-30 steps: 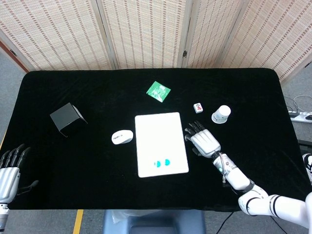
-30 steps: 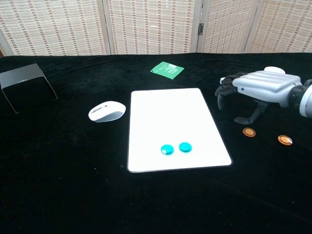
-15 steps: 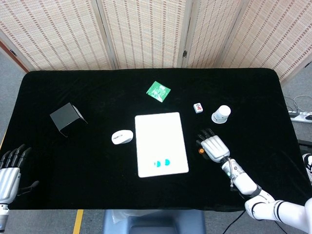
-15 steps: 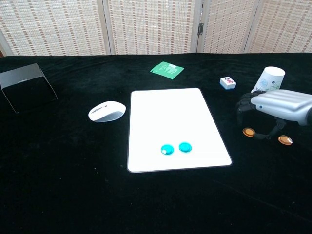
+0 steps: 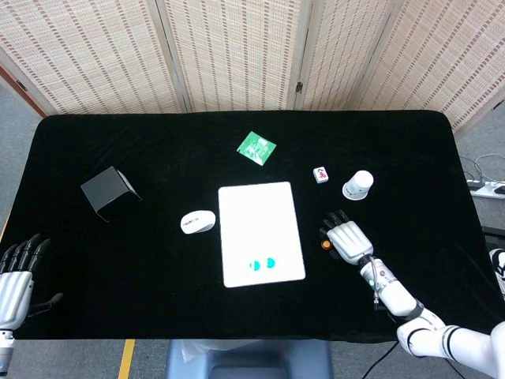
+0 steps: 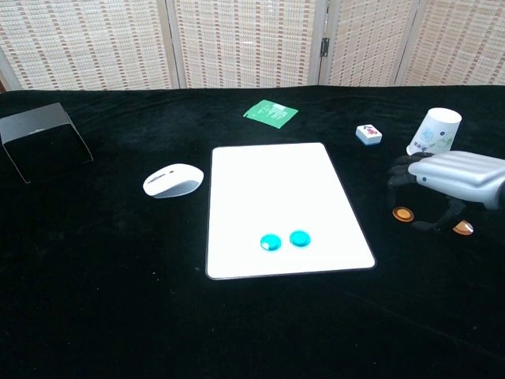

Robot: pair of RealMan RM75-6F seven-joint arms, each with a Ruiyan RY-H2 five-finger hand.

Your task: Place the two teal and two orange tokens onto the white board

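**Two teal tokens on the board, two orange ones beside it under the right hand**

At the far left edge of the head view the silver left hand (image 5: 16,272) hangs off the table's near corner, fingers straight and slightly apart, holding nothing. On the black cloth-covered table (image 6: 95,268) a black open-fronted box (image 6: 43,142) stands at the left, well apart from everything else. A white computer mouse (image 6: 173,180) lies just beside the left edge of the white rectangular board (image 6: 276,181). Behind the board lies a flat green packet (image 6: 271,112).

The two round teal tokens (image 6: 285,239) sit side by side, nearly touching, on the near part of the board. To the right of the board, on the cloth, lie the two round orange tokens (image 6: 403,213); the nearer-right one is partly hidden. The silver right hand (image 6: 446,175) is over them, palm down, dark fingertips curled toward the cloth, thumb between the two tokens; whether it touches either I cannot tell. Behind it stand a small white tile with red marking (image 6: 368,133) and an upturned white paper cup (image 6: 434,131).
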